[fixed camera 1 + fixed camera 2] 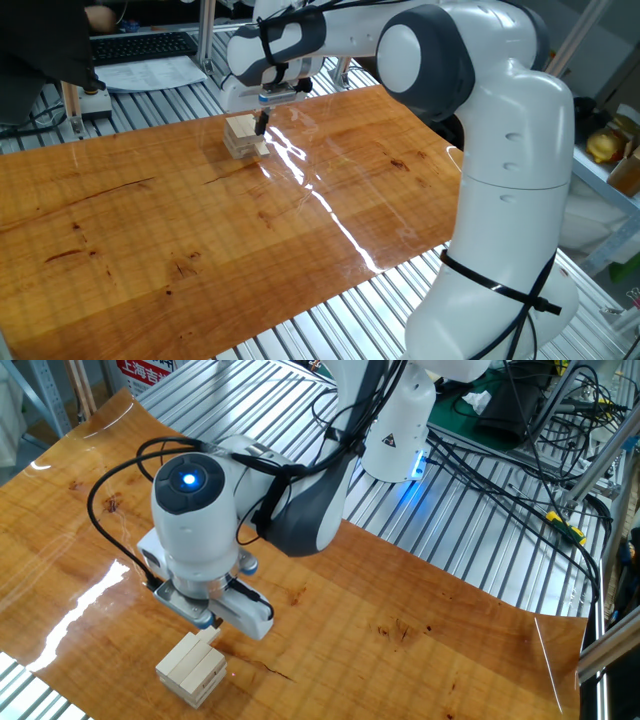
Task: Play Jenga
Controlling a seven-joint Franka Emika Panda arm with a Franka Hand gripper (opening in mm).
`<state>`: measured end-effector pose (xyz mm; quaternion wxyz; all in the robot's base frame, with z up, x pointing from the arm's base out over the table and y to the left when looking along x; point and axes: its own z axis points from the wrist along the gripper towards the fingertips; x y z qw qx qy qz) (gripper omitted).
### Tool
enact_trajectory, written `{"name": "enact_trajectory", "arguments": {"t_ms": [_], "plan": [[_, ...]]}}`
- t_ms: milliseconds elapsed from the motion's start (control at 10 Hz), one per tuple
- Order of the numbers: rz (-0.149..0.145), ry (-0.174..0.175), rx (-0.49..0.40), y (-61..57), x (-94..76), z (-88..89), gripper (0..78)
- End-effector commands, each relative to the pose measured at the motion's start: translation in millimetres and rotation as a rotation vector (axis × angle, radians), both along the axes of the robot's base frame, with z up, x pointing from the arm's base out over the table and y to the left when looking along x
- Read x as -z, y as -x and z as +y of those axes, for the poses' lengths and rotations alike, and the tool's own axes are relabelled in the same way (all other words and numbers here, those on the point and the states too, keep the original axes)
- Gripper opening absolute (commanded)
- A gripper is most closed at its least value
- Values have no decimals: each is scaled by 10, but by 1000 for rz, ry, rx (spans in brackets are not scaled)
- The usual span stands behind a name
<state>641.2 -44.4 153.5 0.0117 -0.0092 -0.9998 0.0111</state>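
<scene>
The Jenga stack is a small low pile of pale wood blocks at the far side of the wooden table. It also shows in the other fixed view. One pale block sticks out of the stack's side, below the top layer, right under the hand. My gripper points down at the stack's right upper edge. Its dark fingers look pressed together, with the tips at or against the wood. In the other fixed view the gripper is mostly hidden by the white hand, so I cannot tell if it touches the jutting block.
The wooden table top lies on a ribbed metal bench. A keyboard and papers are behind the far edge. Cables and the arm's base are beside the table. Glare streaks run across the wood.
</scene>
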Motion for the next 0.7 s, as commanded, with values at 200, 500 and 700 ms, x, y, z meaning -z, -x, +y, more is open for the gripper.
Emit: {"name": "enact_trajectory", "arguments": {"t_ms": [200, 500, 700], "plan": [[-31, -13, -13, 2, -7, -52, 0], [-34, -11, 1, 10, -1, -69, 0], [-30, -9, 10, 14, 2, -87, 0]]}}
